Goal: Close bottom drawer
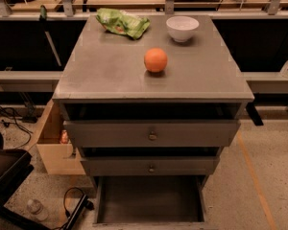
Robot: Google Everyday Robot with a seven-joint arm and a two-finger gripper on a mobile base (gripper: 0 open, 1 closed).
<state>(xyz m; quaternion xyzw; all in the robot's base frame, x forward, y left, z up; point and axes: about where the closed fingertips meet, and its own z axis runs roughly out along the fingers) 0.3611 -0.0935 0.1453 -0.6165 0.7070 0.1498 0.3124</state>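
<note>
The bottom drawer (149,198) is the lowest of three grey drawers in the cabinet. It stands pulled far out, and its deep plain tray shows nothing inside. Its front panel (149,223) lies at the bottom edge of the view, and its knob is out of view. The middle drawer (151,166) and the top drawer (151,134) stand slightly out, each with a small round knob. My gripper is not in view.
On the cabinet top (110,71) are an orange (155,60), a white bowl (182,28) and a green bag (121,23). A wooden box (53,143) stands left of the cabinet. A dark object (5,176), cables and a bottle (36,208) lie at lower left.
</note>
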